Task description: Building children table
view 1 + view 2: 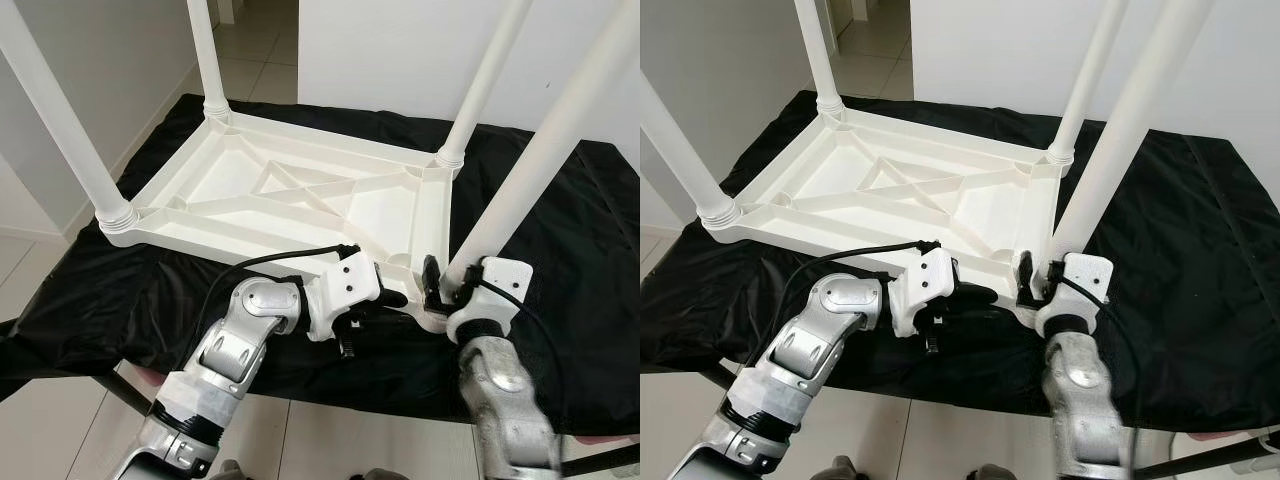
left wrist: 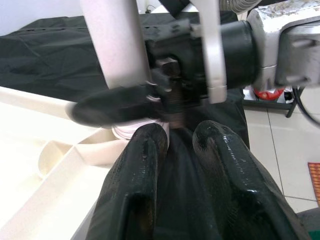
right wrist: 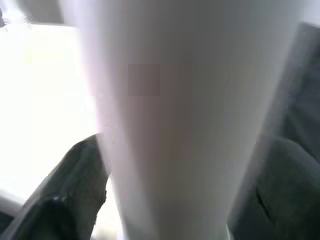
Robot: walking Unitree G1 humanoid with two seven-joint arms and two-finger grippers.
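The white plastic children's table (image 1: 300, 190) lies upside down on a black cloth, with legs standing up at its corners. My right gripper (image 1: 450, 285) is open around the near right leg (image 1: 540, 160) just above its socket; in the right wrist view its black fingers (image 3: 75, 190) sit on either side of that leg (image 3: 170, 115). My left gripper (image 1: 398, 297) lies low along the table's near edge, pointing at the same corner. Its fingers (image 2: 145, 150) are slightly apart with nothing between them, just short of the leg's base (image 2: 120, 50).
The black cloth (image 1: 580, 230) covers a work table whose near edge lies just under my arms. Three more white legs (image 1: 60, 120) (image 1: 208, 60) (image 1: 480, 90) rise steeply around the frame. Pale tiled floor (image 1: 300, 440) lies below, and white walls stand behind.
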